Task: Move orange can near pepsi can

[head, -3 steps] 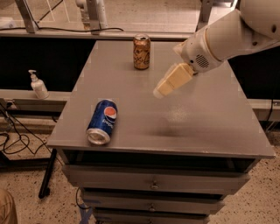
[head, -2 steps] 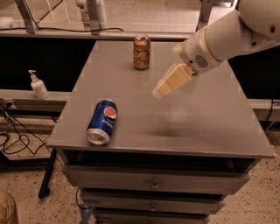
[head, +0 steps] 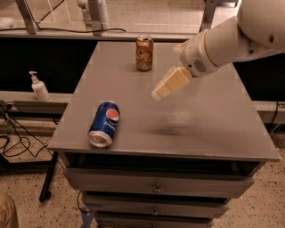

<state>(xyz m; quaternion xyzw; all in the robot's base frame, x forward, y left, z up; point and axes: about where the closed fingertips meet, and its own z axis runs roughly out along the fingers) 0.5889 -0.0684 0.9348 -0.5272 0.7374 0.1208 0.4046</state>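
Observation:
The orange can [head: 144,53] stands upright at the back of the grey table [head: 209,124], near the middle of the far edge. The pepsi can [head: 104,123] lies on its side near the front left corner, its silver end facing the front edge. My gripper [head: 170,83] hangs above the table, right of and nearer than the orange can, and apart from it. Its cream tip points down and left. It holds nothing that I can see. The white arm [head: 231,38] reaches in from the upper right.
The table has drawers [head: 156,187] under its front edge. A white pump bottle [head: 39,86] stands on a lower ledge to the left. Cables [head: 18,142] lie on the floor at left. A rail with metal posts [head: 95,13] runs behind the table.
My gripper has shifted very slightly to the left. Both cans have stayed where they were.

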